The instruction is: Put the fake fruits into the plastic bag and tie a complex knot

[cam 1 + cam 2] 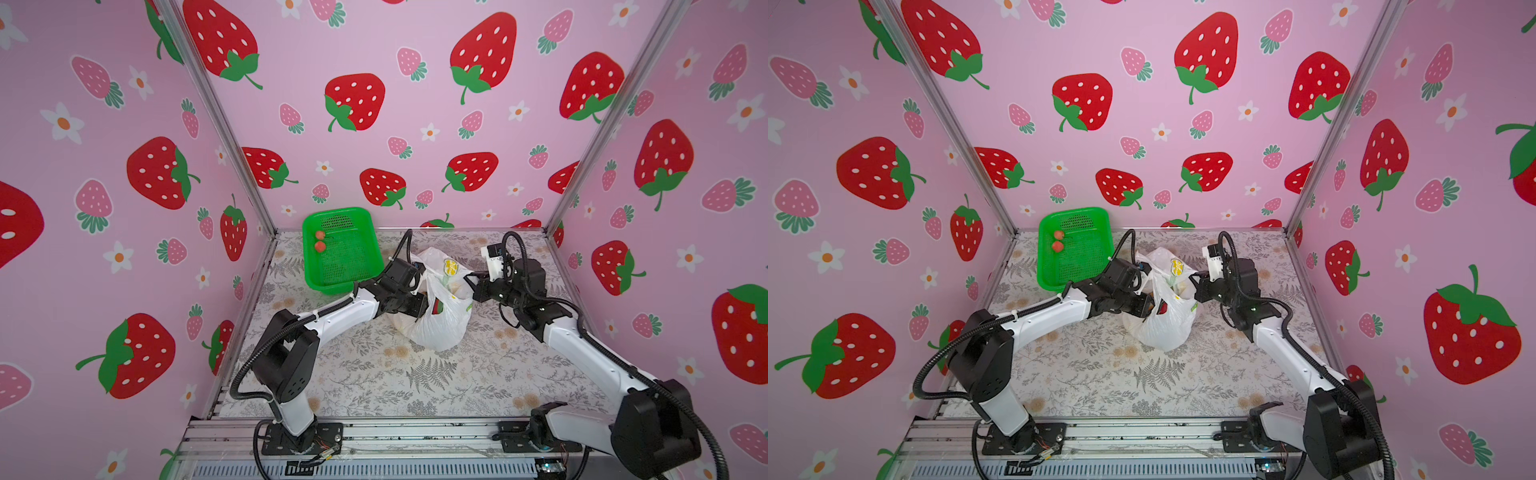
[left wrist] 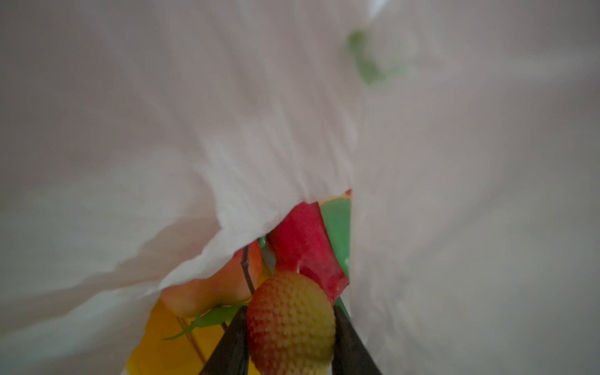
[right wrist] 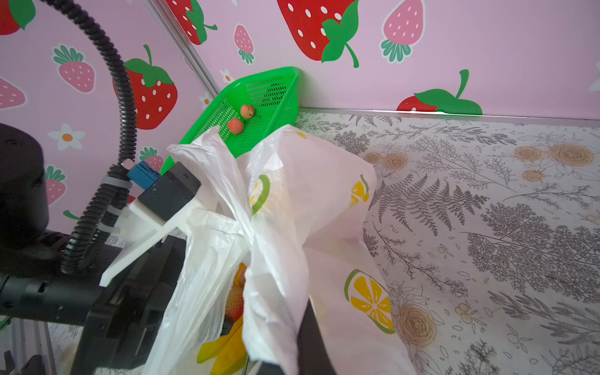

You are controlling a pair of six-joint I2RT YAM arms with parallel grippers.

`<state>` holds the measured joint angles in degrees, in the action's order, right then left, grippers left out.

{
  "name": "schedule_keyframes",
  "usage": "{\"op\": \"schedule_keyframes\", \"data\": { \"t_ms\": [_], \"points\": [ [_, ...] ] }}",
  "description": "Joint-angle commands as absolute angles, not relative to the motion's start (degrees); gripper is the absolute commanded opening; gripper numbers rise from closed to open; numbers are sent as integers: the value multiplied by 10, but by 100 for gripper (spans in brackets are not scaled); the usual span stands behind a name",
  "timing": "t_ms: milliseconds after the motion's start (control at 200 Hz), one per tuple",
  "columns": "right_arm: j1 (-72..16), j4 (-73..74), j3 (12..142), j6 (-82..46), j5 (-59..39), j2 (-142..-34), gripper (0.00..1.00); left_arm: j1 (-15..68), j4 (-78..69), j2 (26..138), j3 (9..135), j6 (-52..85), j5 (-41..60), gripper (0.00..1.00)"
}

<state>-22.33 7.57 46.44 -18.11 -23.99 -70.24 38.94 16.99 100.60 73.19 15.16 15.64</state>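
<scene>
Bumpy red-and-yellow plastic, one fake fruit (image 2: 290, 324) sits clamped in the jaws of the left gripper (image 2: 289, 313) inside the plastic bag (image 1: 436, 328), the other fruits (image 2: 305, 246) just beyond the tips, while the right gripper (image 1: 473, 280), jaws together seemingly on the bag's rim, holds the opposite side up.

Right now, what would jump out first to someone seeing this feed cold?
The white plastic bag in the middle of the table, held up between both arms: the right tool is shut on its bunched edge, while the left tool reaches into its mouth gripping a bumpy red-and-yellow fruit. The green basket in the back left corner holds two small red fruits.
</scene>
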Motion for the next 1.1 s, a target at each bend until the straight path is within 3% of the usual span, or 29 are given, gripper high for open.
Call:
{"op": "schedule_keyframes", "data": {
  "t_ms": [0,180,475,660,891,1096],
  "points": [
    [-223,76,470,-172,-243,-708,3,390,173,1024,787,124,170,36],
    [-223,75,470,-170,-240,-709,3,388,169,1067,842,120,149,42],
    [-223,73,472,-168,-236,-711,3,385,150,1031,812,124,147,65],
    [-223,64,477,-164,-232,-714,3,385,140,931,736,119,131,66],
    [-223,63,483,-167,-233,-720,3,351,68,772,579,150,25,69],
    [-223,63,487,-172,-246,-721,3,290,54,798,613,162,107,73]
  ]
}}
